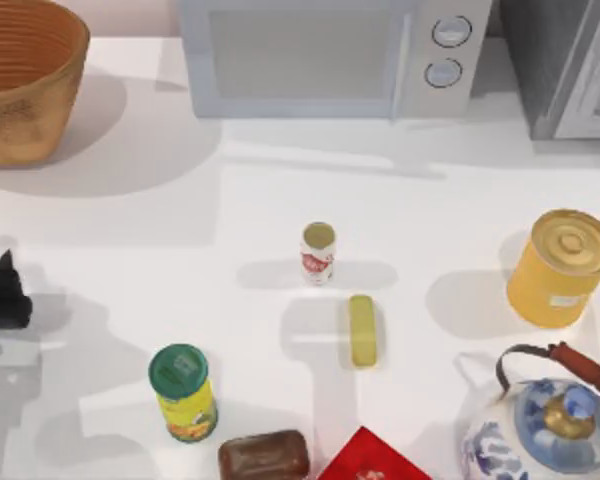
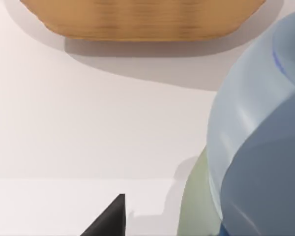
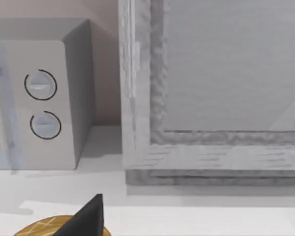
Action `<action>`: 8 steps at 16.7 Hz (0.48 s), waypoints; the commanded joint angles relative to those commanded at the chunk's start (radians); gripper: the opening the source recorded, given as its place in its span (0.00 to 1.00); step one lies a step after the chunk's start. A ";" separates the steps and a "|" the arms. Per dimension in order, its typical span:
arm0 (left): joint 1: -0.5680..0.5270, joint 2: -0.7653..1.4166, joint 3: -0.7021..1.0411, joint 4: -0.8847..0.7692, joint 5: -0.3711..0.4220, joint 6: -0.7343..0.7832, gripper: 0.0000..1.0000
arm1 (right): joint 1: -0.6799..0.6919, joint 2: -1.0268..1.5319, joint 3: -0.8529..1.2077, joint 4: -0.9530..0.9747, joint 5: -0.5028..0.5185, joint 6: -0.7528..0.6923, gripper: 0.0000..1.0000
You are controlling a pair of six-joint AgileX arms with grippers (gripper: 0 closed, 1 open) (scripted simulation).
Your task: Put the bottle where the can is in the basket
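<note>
The left gripper sits at the table's left edge, closed on the bottle, whose pale blue body looms beside the wrist camera; a dark fingertip shows below it. The right arm is parked off the right side, and whether its fingers are open or closed cannot be determined.

The can stands upright on the table near its centre, not in the basket, which sits at the far left corner, well apart from the can.

Risk: the can marks no spot inside the basket, so the bottle may be set down in the wrong place. A low approach could also strike the basket rim and tip the bottle.

Count: one bottle, one can, one basket, one green-lidded container, one yellow tin, one teapot, one microwave.
</note>
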 joint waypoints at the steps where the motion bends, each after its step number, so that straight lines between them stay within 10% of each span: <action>1: 0.000 0.000 0.000 0.000 0.000 0.000 0.62 | 0.000 0.000 0.000 0.000 0.000 0.000 1.00; 8: 0.000 0.000 0.000 0.000 0.000 0.000 0.10 | 0.000 0.000 0.000 0.000 0.000 0.000 1.00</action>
